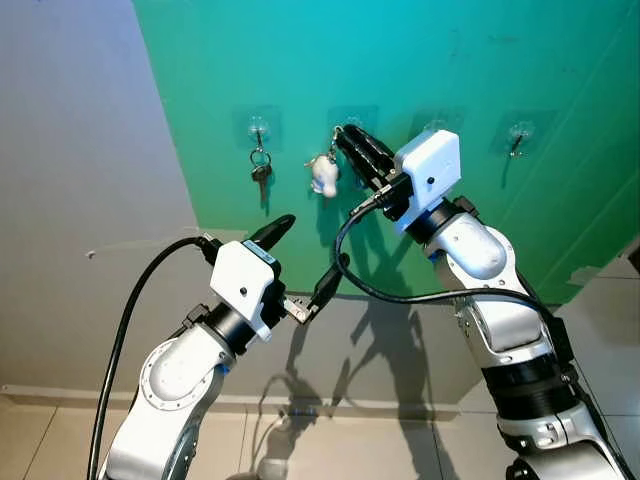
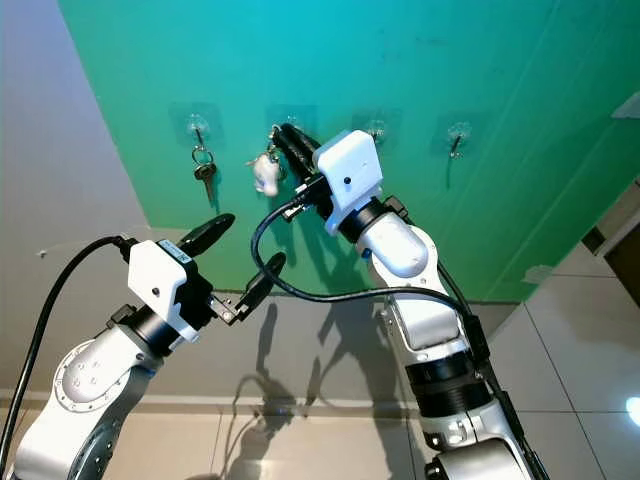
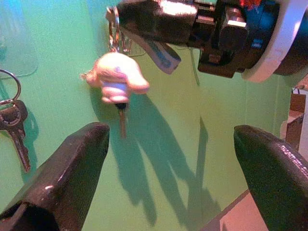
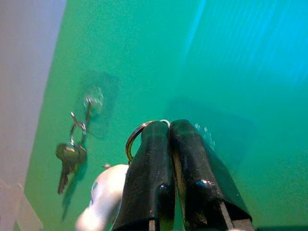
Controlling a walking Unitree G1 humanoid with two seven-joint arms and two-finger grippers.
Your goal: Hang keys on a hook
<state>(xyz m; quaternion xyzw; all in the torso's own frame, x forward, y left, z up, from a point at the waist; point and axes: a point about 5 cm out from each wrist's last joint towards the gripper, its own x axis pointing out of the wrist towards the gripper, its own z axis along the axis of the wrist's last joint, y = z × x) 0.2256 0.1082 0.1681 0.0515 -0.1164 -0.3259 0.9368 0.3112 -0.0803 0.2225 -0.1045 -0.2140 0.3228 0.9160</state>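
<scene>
— Where are the keys [image 1: 323,176]?

— Their ring is pinched in my right gripper [image 1: 349,139], fingers clenched on it at the second hook [image 1: 340,125] — the white charm dangles at seven o'clock.

— Your left gripper [image 1: 306,257]?

— Spread wide, holding nothing, low before the green wall [image 1: 480,60].

Bright, even light; sharp arm shadows fall on the green wall [image 1: 420,60]. Left wrist view soft, its plush charm [image 3: 117,79] blurred.
</scene>
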